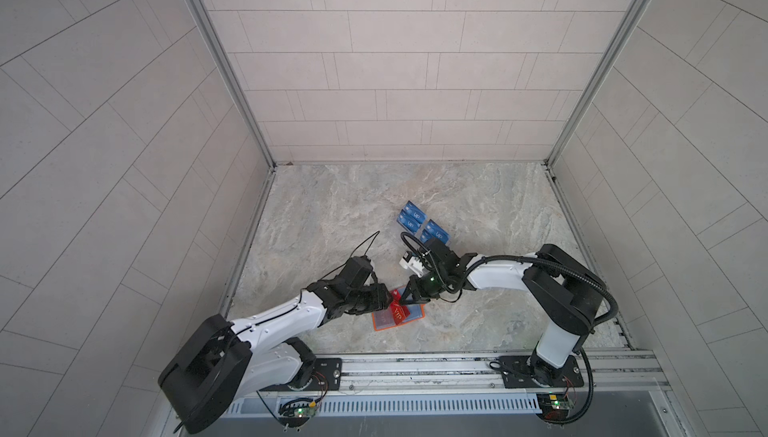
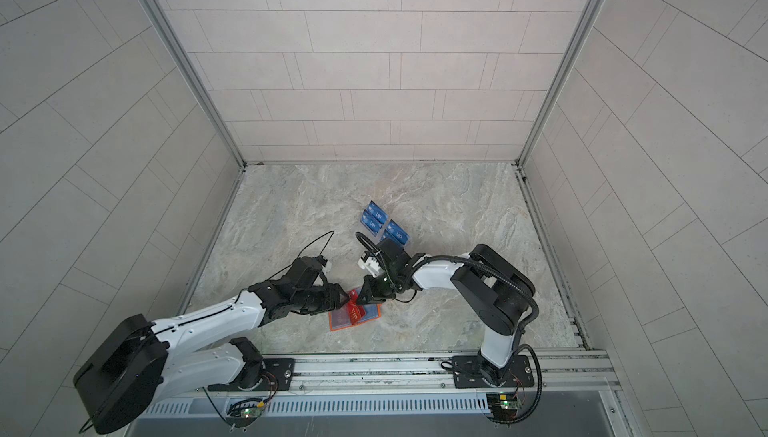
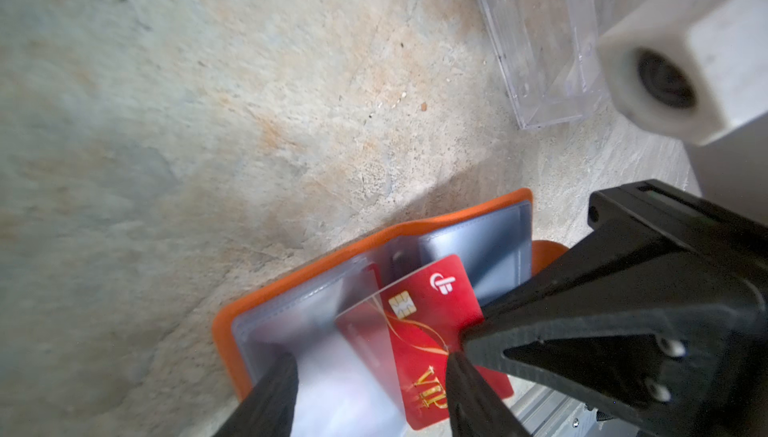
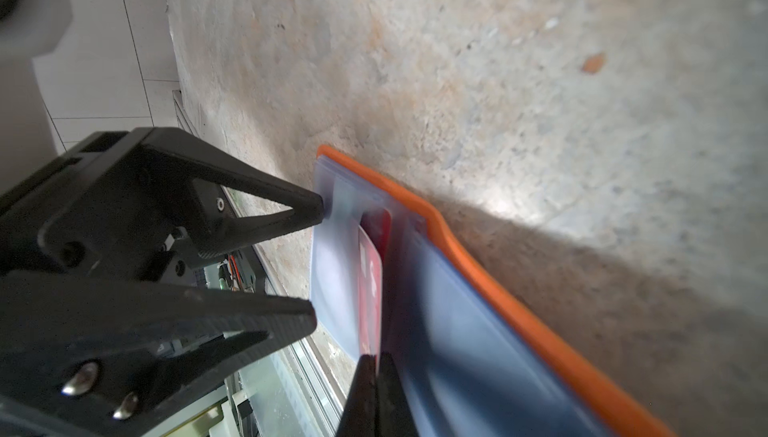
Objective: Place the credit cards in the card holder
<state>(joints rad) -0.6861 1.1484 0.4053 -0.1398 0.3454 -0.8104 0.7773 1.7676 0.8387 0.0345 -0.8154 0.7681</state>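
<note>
Pinching the red credit card [image 3: 453,302], my right tool [image 4: 376,372] is clamped tight; my left tool [image 4: 316,262] gapes astride a sleeve [image 3: 353,372] of the card holder [image 3: 224,343].

We count one card holder [image 1: 377,324], one red card [image 1: 400,313] on it, perhaps another inside, and beyond it four blue cards [image 1: 410,216], one clear rack [image 3: 540,60].
</note>
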